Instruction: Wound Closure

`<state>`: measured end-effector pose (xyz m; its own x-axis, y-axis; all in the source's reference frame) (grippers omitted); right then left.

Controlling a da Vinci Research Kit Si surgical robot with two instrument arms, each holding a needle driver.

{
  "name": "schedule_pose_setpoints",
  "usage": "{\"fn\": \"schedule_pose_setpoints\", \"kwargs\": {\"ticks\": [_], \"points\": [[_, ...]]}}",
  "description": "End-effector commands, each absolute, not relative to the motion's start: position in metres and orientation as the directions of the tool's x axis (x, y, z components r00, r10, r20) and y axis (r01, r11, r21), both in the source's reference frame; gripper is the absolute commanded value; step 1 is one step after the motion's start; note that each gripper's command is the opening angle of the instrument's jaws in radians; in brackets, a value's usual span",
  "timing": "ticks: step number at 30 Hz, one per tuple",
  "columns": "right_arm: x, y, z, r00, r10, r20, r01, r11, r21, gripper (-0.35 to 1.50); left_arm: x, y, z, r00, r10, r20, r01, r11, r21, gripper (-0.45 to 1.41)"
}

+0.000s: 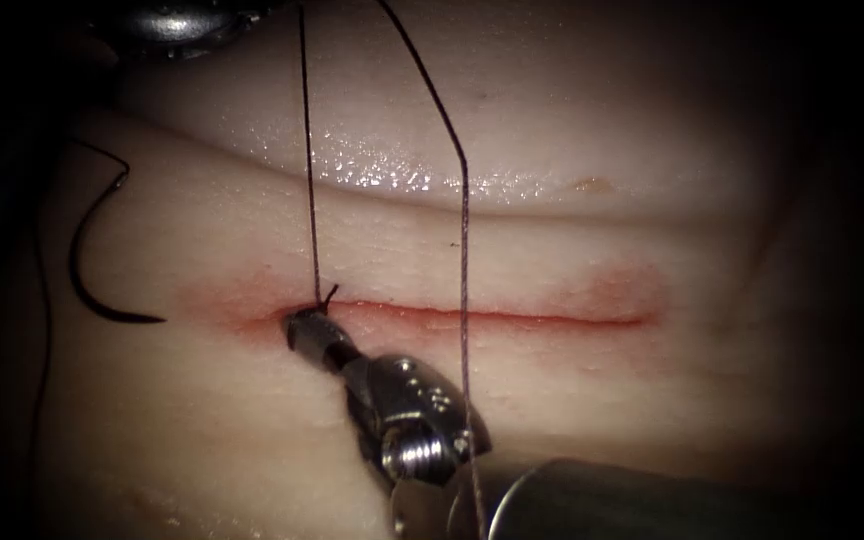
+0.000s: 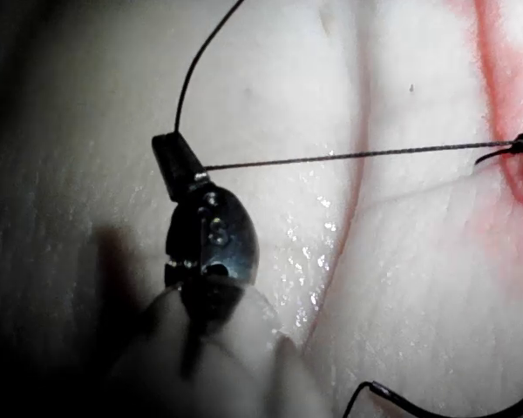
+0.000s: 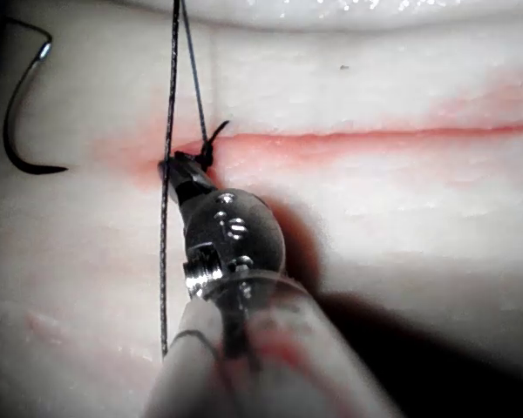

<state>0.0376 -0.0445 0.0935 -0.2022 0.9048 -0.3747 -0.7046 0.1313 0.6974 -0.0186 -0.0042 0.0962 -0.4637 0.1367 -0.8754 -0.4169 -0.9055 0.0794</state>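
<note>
The tissue [image 1: 572, 250] has a red cut [image 1: 492, 318] running across it. At the cut's left end sits a dark knot [image 1: 323, 299] with a short tail. My right tool [image 1: 302, 327] reaches in from below, its jaws shut on the thread right at the knot [image 3: 206, 155]. From the knot the thread [image 1: 307, 150] runs taut and straight up to my left tool [image 2: 176, 164], whose jaws are shut on it. A second strand [image 1: 464, 260] hangs down across the cut. The curved needle [image 1: 87, 270] lies free on the tissue, left of the cut's end, held by neither tool.
A glistening wet fold of tissue [image 1: 392, 175] lies behind the cut. The loose strand passes close in front of my right tool's wrist [image 1: 422, 410]. Thread trails from the needle's tail [image 1: 102, 155] toward the dark left edge.
</note>
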Motion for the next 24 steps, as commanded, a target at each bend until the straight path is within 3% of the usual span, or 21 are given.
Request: {"fn": "schedule_pose_setpoints", "kwargs": {"ticks": [1, 7, 24], "points": [[0.0381, -0.0453, 0.0941, -0.198, 0.907, -0.372, -0.704, 0.132, 0.697, -0.35, -0.0193, -0.0040, 0.0970, -0.478, 0.122, -0.870, -0.413, -0.905, 0.101, -0.45], [0.0376, -0.0456, 0.0940, -0.194, 0.908, -0.371, -0.701, 0.137, 0.700, -0.35, -0.0210, -0.0021, 0.0977, -0.592, 0.035, -0.805, -0.393, -0.885, 0.250, -0.45], [0.0381, -0.0466, 0.0936, -0.191, 0.907, -0.376, -0.699, 0.143, 0.701, -0.35, -0.0218, 0.0014, 0.0984, -0.752, 0.009, -0.659, -0.364, -0.839, 0.403, -0.45]]}}
